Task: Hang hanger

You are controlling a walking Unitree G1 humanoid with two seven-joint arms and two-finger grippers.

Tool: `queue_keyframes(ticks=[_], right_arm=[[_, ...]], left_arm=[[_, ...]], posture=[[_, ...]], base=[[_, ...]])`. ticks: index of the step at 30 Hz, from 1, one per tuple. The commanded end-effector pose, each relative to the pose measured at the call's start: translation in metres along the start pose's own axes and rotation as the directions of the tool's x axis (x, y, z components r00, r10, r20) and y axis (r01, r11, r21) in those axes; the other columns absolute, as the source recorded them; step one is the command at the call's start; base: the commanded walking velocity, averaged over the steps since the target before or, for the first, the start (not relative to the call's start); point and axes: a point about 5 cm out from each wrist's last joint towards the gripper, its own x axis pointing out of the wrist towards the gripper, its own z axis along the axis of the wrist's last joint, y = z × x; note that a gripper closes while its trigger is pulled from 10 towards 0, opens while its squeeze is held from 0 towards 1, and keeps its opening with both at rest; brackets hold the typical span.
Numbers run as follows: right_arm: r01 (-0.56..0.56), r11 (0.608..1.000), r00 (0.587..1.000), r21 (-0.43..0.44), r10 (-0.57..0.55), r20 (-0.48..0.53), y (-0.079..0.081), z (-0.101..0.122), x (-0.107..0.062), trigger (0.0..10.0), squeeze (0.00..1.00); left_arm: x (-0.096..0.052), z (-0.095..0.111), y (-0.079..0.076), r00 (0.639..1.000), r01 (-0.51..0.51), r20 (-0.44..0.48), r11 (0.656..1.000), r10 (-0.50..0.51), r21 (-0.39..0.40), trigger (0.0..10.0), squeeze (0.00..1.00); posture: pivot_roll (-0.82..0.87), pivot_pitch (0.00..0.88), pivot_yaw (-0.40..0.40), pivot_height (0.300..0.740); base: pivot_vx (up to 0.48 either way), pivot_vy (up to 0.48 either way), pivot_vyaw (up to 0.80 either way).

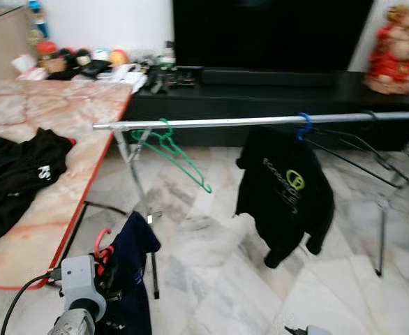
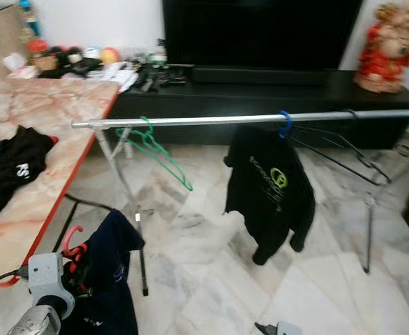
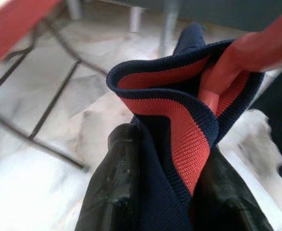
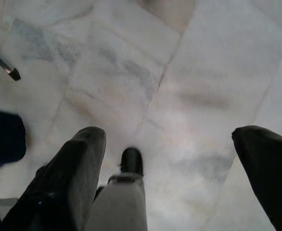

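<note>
My left gripper (image 1: 105,269) is low at the front left, shut on a red hanger (image 1: 100,241) that carries a navy garment (image 1: 131,279) with a red-striped collar (image 3: 179,125). Its black fingers (image 3: 112,192) pinch the collar and the hanger's neck (image 3: 237,57). Ahead runs the silver rail (image 1: 232,122) of a drying rack. On the rail hang an empty green hanger (image 1: 173,150), a black hoodie (image 1: 285,195) on a blue hanger (image 1: 303,125), and some empty black hangers (image 1: 358,153). My right gripper (image 4: 170,159) hangs open over the marble floor.
A marble-topped table with a red edge (image 1: 51,139) stands on the left, with black clothes (image 1: 16,174) on it. A black TV cabinet (image 1: 274,98) runs behind the rack, cluttered at its left end. A red figurine (image 1: 396,49) stands at the far right.
</note>
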Motion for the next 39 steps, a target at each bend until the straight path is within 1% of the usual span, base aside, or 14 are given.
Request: queue_keyframes(ticks=[1, 8, 13, 20, 23, 27, 29, 31, 34, 37, 39], right_arm=[[-0.006, 0.999, 1.0, 0.033, 0.006, 0.004, 0.004, -0.001, 0.0, 10.0, 0.0], [-0.012, 1.0, 1.0, 0.017, 0.012, 0.012, 0.004, 0.004, 0.001, 10.0, 0.0], [-0.014, 1.0, 1.0, 0.01, 0.014, 0.02, 0.004, 0.008, 0.001, 10.0, 0.0], [-0.009, 1.0, 1.0, 0.015, 0.008, 0.028, 0.003, 0.011, 0.002, 10.0, 0.0], [-0.011, 1.0, 0.999, 0.022, 0.011, 0.031, 0.003, 0.012, 0.002, 10.0, 0.0], [-0.022, 0.999, 0.999, 0.041, 0.02, 0.031, 0.003, 0.011, 0.002, 10.0, 0.0], [-0.03, 0.999, 0.999, 0.017, 0.03, 0.027, 0.003, 0.01, 0.001, 10.0, 0.0], [-0.033, 0.999, 0.999, 0.012, 0.033, 0.03, 0.003, 0.01, 0.001, 10.0, 0.0], [-0.037, 0.999, 0.999, -0.012, 0.037, 0.026, 0.003, 0.009, 0.001, 10.0, 0.0], [-0.044, 0.999, 0.999, -0.006, 0.044, 0.027, 0.004, 0.008, 0.001, 10.0, 0.0], [-0.051, 0.999, 0.998, -0.005, 0.051, 0.026, 0.005, 0.008, 0.001, 10.0, 0.0]], left_arm=[[0.0, 0.006, 0.004, 1.0, -0.019, 0.018, 1.0, 0.019, 0.003, 10.0, 0.0], [0.001, 0.008, 0.001, 1.0, -0.009, 0.017, 1.0, 0.009, -0.001, 10.0, 0.0], [0.004, 0.01, -0.001, 1.0, -0.008, 0.026, 1.0, 0.008, -0.001, 10.0, 0.0], [0.002, 0.008, -0.006, 1.0, 0.003, 0.03, 1.0, -0.003, 0.002, 10.0, 0.0], [0.001, 0.005, -0.009, 0.999, 0.015, 0.029, 1.0, -0.015, 0.019, 10.0, 0.0], [-0.001, 0.003, -0.012, 0.999, 0.023, 0.026, 0.999, -0.023, 0.029, 10.0, 0.0], [-0.002, 0.0, -0.013, 1.0, 0.022, 0.022, 0.999, -0.022, 0.027, 10.0, 0.0], [-0.003, 0.0, -0.013, 1.0, 0.02, 0.022, 1.0, -0.021, 0.024, 10.0, 0.0], [-0.002, 0.0, -0.013, 1.0, 0.007, 0.024, 1.0, -0.007, 0.027, 10.0, 0.0], [-0.003, -0.001, -0.012, 1.0, -0.013, 0.026, 0.999, 0.012, 0.038, 10.0, 0.0], [-0.003, -0.002, -0.011, 0.999, -0.026, 0.027, 0.999, 0.026, 0.03, 10.0, 0.0]], posture=[[0.06, 0.098, 0.004, 0.74], [0.06, 0.09, 0.007, 0.74], [0.07, 0.075, -0.006, 0.74], [0.07, 0.066, -0.013, 0.74], [0.07, 0.062, -0.019, 0.74], [0.07, 0.061, -0.022, 0.74], [0.08, 0.057, -0.026, 0.74], [0.08, 0.055, -0.028, 0.74], [0.08, 0.054, -0.032, 0.74], [0.08, 0.059, -0.033, 0.74], [0.08, 0.065, -0.035, 0.74]], base=[[0.27, -0.394, 0.0], [0.27, -0.394, 0.0], [0.269, -0.395, 0.0], [0.271, -0.393, 0.0], [0.271, -0.393, 0.0], [0.277, -0.387, -0.62], [0.277, -0.388, -0.68], [0.277, -0.386, -0.54], [0.205, -0.172, 0.0], [0.0, 0.0, 0.0], [0.0, 0.0, 0.0]])
